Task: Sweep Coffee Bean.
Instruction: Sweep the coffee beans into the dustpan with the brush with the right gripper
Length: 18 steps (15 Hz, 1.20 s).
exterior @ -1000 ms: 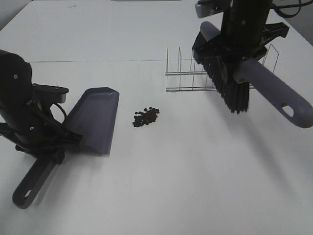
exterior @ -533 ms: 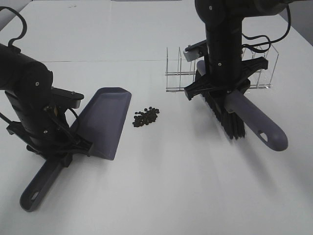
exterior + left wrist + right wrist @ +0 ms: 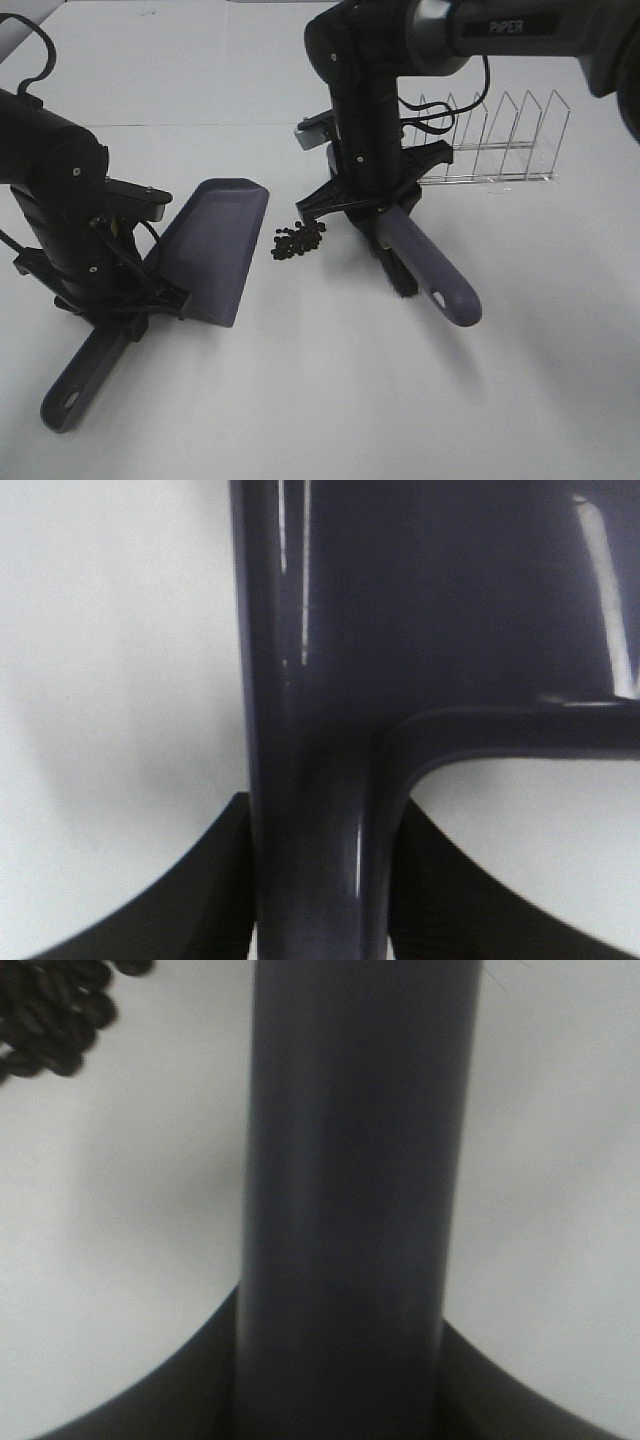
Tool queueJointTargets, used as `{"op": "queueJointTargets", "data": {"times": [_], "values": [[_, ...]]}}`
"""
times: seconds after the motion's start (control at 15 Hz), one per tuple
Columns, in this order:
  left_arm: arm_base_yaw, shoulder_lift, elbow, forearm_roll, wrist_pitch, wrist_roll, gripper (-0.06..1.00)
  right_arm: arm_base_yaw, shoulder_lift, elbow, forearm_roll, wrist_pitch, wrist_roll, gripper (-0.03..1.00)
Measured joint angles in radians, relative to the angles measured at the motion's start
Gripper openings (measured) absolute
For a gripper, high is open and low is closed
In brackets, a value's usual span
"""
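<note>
One dustpan (image 3: 215,245) rests near left on the bench (image 3: 330,400), its handle clamped in the left claw (image 3: 115,310) and its mouth facing right. Just right of its lip sits one small heap of coffee bean (image 3: 297,240), a few dozen, too many to count. One brush (image 3: 425,270), gripped by the right claw (image 3: 375,200), has swung in from the far right and now stands just right of the heap, so the leftward sweep looks ready to start. One wire rack (image 3: 490,140) stands far right.
</note>
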Motion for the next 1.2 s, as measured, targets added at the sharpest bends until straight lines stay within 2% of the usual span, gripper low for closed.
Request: {"op": "queueJointTargets", "data": {"times": [0.33,0.47,0.8,1.07,1.2], "values": [[0.0,0.0,0.0,0.0,0.0,0.005,0.33,0.023,0.068,-0.127,0.055,0.005,-0.011,0.3],[0.0,0.0,0.0,0.0,0.0,0.005,0.33,0.022,0.085,-0.136,0.14,0.005,-0.031,0.3],[0.0,0.001,0.0,0.0,-0.001,0.005,0.33,0.022,0.111,-0.136,0.435,0.003,-0.063,0.3],[0.0,0.001,0.0,0.0,-0.001,0.008,0.33,0.022,0.116,-0.136,0.754,-0.071,-0.129,0.3],[0.0,0.001,0.0,0.0,-0.001,0.01,0.33,0.022,0.119,-0.136,0.82,-0.093,-0.148,0.3]]}}
